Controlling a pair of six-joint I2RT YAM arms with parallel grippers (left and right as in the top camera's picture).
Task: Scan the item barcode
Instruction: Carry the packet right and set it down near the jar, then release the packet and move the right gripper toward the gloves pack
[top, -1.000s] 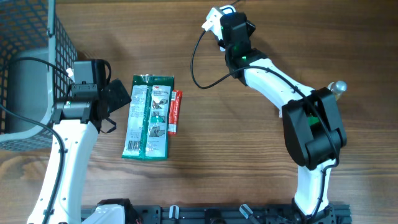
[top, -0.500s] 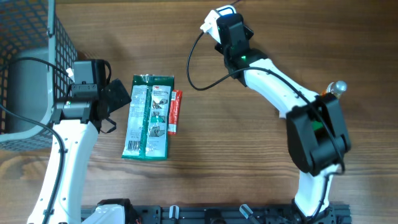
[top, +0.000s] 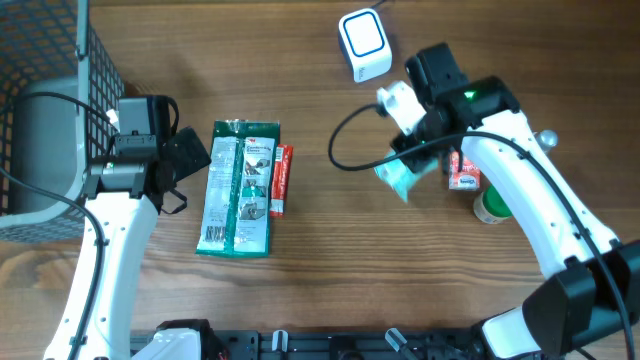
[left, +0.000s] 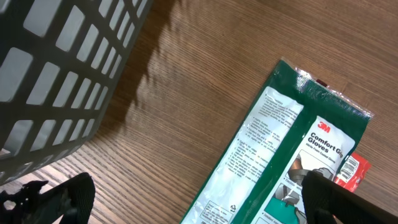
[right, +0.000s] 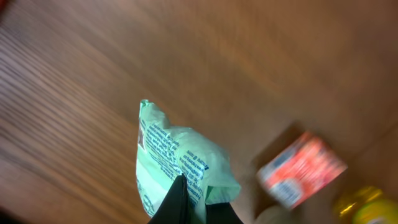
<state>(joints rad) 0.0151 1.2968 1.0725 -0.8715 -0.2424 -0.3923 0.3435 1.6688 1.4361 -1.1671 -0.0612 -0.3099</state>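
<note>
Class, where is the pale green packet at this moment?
In the overhead view the pale green packet is right of centre, pinched in the right gripper, just left of the small red box and below the white scanner.

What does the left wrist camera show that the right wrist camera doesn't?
Only left wrist: a wire basket, a green glove pack and a red packet at its edge. Only right wrist: the right gripper shut on a pale green pouch, a red box, a yellowish object. Both: the wooden table.
</note>
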